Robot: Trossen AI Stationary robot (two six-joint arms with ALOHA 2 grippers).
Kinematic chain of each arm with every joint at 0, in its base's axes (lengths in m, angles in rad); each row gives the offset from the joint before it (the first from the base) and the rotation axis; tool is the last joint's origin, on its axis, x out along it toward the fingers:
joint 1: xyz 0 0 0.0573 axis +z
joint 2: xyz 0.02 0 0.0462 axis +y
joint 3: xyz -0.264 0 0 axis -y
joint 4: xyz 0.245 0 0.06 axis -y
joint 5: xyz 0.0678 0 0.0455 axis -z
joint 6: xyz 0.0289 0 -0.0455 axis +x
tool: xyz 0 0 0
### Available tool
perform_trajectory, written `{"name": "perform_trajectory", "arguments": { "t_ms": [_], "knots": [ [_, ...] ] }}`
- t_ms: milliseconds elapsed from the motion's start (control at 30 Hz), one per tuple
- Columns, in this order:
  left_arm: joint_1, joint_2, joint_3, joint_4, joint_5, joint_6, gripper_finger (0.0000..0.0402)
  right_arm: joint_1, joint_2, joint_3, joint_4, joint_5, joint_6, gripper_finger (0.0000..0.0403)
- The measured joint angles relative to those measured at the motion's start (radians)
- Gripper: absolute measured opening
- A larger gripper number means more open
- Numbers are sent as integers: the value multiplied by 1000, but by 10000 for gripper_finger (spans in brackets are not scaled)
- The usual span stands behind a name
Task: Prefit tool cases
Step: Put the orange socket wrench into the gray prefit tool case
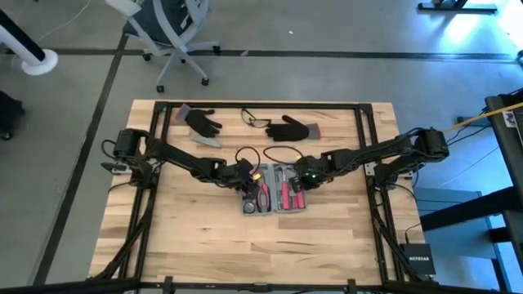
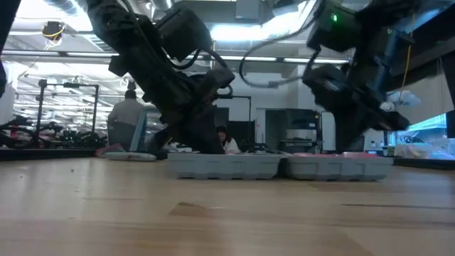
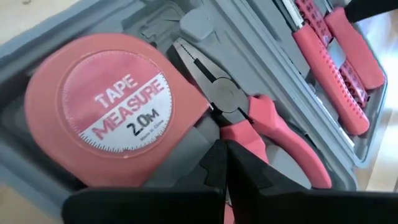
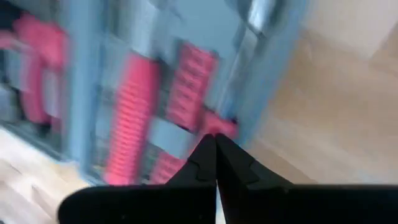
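Wooden planks of the table (image 1: pixel 204 245) fill my overhead feed, with grey floor and an office chair (image 1: pixel 176 33) beyond the far edge. Going from the left, I see a black glove (image 1: pixel 202 123) lying near the far edge, then a pair of glasses (image 1: pixel 254 119), then a second black glove (image 1: pixel 290 129) just beside them; all three sit well apart from the work. Through the level camera I make out a person (image 2: pixel 128 117) standing in the room behind, and both arms block part of that background. My left claw (image 1: pixel 248 175) is clenched, fingertips together, hanging over the left half of the tool case (image 1: pixel 276 196), right above a red tape measure (image 3: pixel 102 109) and red-handled pliers (image 3: pixel 249 118) seated in their slots. The case lies open and flat at the table's middle, grey-blue, its two halves side by side with moulded grey slots, and red-handled tools (image 1: pixel 288 193) fill the right half. My right claw (image 1: pixel 304 178) is also clenched with nothing in it, poised over the right half near its outer edge.
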Motion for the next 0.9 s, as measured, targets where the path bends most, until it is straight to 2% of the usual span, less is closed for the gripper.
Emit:
{"name": "perform_trajectory", "arguments": {
  "t_ms": [133,300,467,600,733,900],
  "knots": [
    [0,1,1,0,-3,-6,0,0,-66,34,-5,13,0,0],
    [-9,1,1,-7,-6,-21,0,27,-69,33,-71,25,9,0],
    [-12,1,1,-13,-6,-21,0,69,-38,22,-84,30,29,0],
    [-5,1,1,-13,-3,-20,0,95,41,23,-64,47,31,0],
    [-1,-1,1,-23,-3,-20,0,100,102,28,-30,16,25,0],
    [3,-25,-1,-32,1,1,0,98,31,22,-64,72,23,0]
  ]
}}
